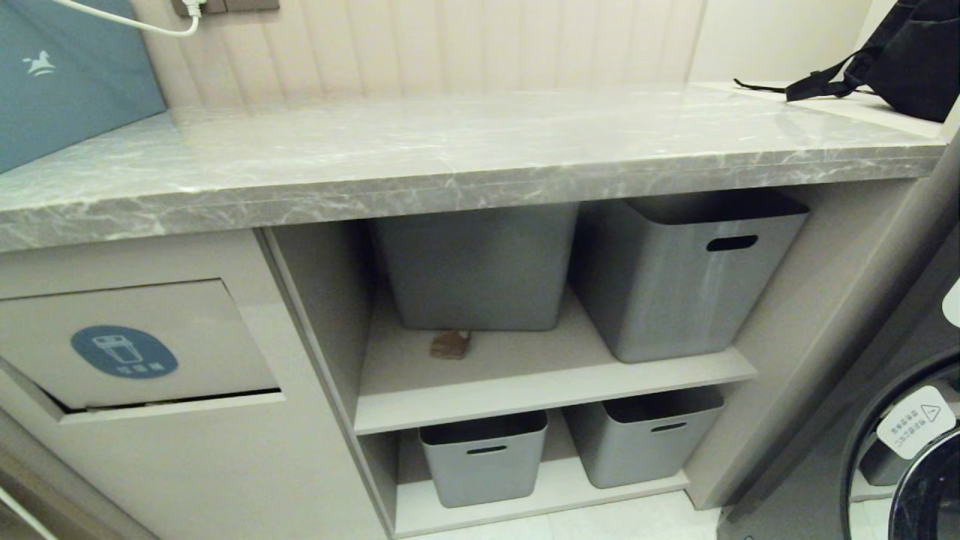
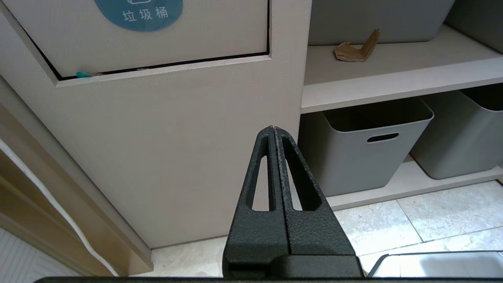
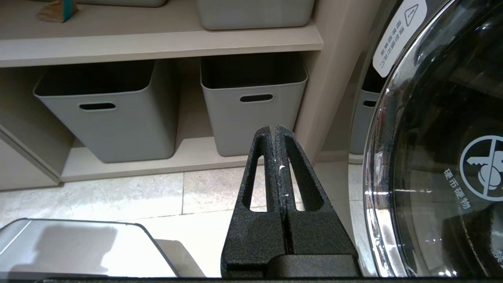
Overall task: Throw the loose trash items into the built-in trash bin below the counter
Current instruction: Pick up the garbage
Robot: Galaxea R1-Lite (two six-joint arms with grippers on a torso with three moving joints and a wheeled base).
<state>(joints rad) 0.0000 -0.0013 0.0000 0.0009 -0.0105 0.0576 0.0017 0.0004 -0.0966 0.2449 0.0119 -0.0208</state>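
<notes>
I am just getting ready. My left gripper (image 2: 274, 131) and right gripper (image 3: 274, 131) are both pinched together and hold nothing, low by the floor. One cardboard scrap (image 1: 451, 343) lies on the shelf, right of the bin flap (image 1: 135, 349) and under the counter (image 1: 450, 161). Next I think I must reach up and grab it.

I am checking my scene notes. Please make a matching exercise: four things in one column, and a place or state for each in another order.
Things:
1. cardboard scrap
2. trash bin flap
3. black backpack
4. left pincer

Places or states:
A. on the counter, far right
B. shut, holding nothing
C. on the upper shelf, before a grey tub
D. bears a blue oval sticker

Pairs: 1-C, 2-D, 3-A, 4-B
</notes>
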